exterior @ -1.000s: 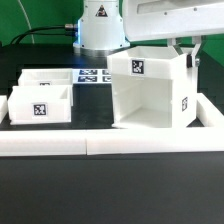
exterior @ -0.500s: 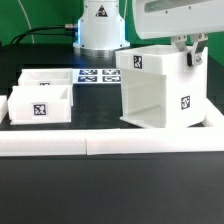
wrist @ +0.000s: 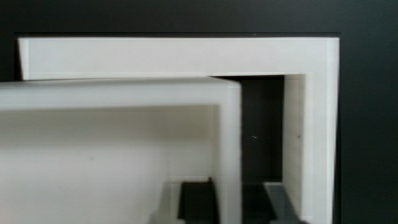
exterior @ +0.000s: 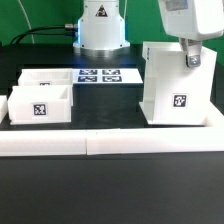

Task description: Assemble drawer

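A: Exterior view: where's the housing point(exterior: 165, 80)?
B: Right half of the frame. It's a tall white box standing upright, long axis vertical, with a closed side bearing a square tag point(exterior: 180, 100) towards the camera.
A: The jaws?
B: Clamped on its top wall, upper right; one finger point(exterior: 192, 58) lies over the near face. The wrist view shows that wall pinched between them.
A: Room around it?
B: The border wall point(exterior: 60, 143) is just in front. The front tray point(exterior: 41, 106) and rear tray point(exterior: 45, 76) are well apart from the housing at the left, with dark table point(exterior: 125, 105) between.
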Robot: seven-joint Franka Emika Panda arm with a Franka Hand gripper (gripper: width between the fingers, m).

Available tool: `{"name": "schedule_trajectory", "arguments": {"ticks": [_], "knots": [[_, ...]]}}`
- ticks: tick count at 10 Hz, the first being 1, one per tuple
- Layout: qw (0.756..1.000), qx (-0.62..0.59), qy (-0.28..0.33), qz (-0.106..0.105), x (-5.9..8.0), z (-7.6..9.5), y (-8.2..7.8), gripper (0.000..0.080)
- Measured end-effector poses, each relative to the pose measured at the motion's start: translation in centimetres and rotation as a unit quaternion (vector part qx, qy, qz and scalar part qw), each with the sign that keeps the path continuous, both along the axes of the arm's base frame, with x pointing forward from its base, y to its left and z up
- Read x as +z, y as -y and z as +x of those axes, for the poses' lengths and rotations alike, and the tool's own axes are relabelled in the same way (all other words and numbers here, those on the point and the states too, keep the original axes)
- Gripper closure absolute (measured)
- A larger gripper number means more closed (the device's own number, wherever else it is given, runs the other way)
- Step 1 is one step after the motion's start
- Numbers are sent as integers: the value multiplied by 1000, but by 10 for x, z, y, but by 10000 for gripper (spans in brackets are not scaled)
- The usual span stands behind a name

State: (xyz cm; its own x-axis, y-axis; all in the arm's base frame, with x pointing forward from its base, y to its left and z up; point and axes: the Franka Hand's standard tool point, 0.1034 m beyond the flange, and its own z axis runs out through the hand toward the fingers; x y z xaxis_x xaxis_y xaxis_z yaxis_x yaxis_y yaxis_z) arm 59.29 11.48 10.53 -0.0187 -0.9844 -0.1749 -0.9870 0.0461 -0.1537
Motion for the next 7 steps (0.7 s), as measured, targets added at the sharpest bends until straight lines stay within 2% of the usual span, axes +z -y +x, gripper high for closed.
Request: {"name": "schedule_trajectory", "arguments": {"ticks": [4, 7], "knots": [[1000, 24, 5, -1, -1, 1, 1, 761], [999, 53, 11, -3, 0, 23, 2, 761]]}}
